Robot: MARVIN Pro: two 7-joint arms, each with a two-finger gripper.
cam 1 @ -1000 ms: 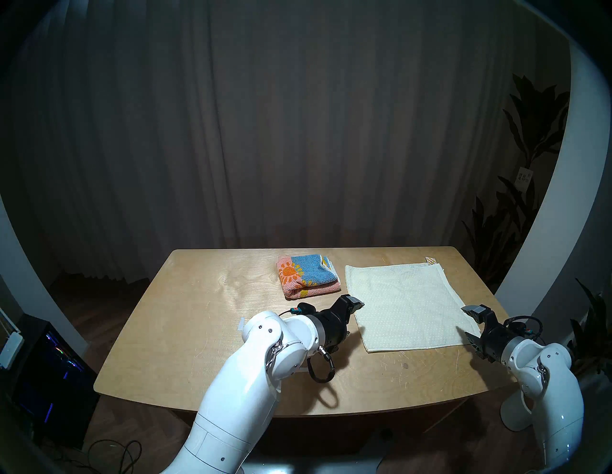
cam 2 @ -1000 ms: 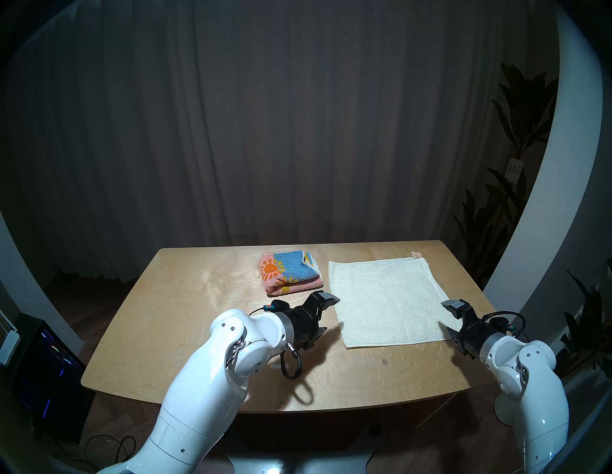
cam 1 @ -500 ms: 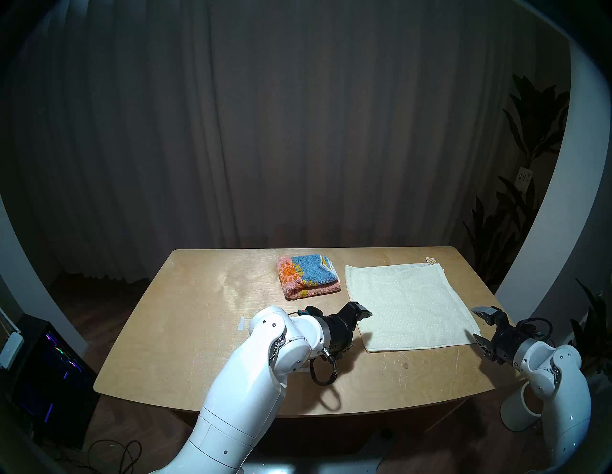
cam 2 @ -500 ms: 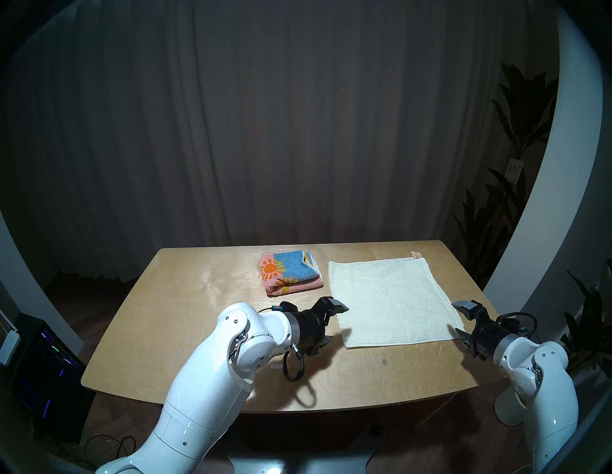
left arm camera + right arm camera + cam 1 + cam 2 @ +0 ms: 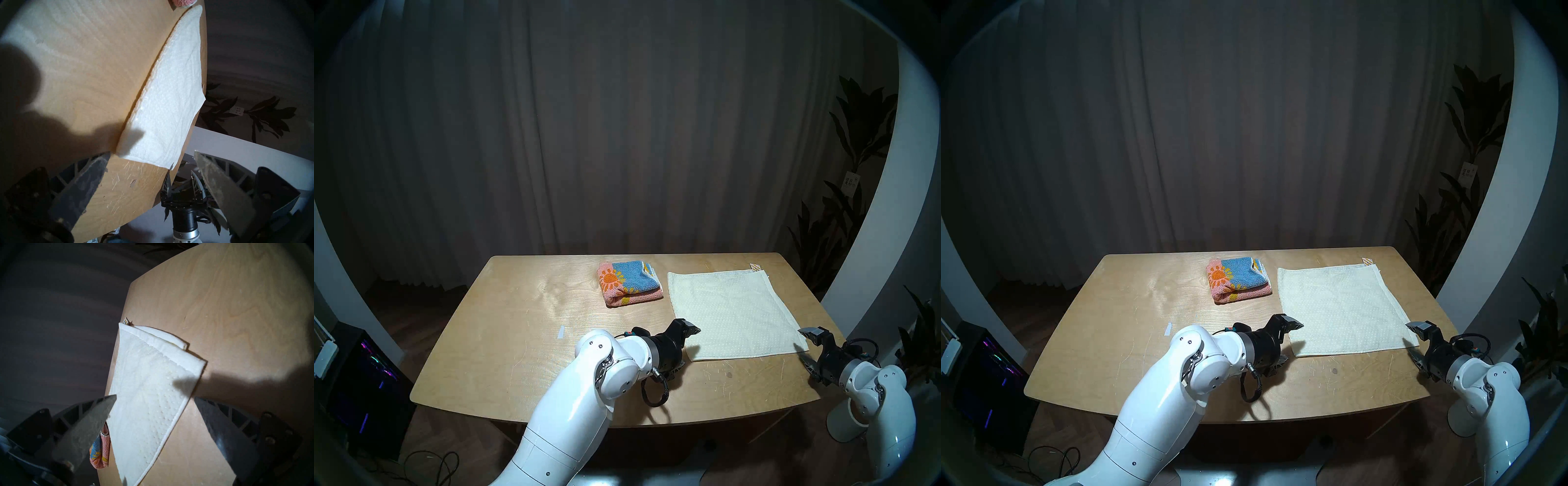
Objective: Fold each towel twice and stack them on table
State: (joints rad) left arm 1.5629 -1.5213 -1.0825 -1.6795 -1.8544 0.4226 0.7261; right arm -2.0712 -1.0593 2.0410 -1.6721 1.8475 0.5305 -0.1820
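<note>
On the table (image 5: 504,339), both end effectors gape empty: left end effector (image 5: 685,346) and right end effector (image 5: 807,349) flank the cream towel's (image 5: 728,312) near corners.

Left gripper (image 5: 685,346) moved toward the near-left corner of the flat cream dotted terry towel (image 5: 731,310), lower over the light plywood tabletop (image 5: 504,319). Right gripper (image 5: 807,349) pulled back off the towel's right edge to its near-right corner. White tape strip (image 5: 561,332) now uncovered.
</note>
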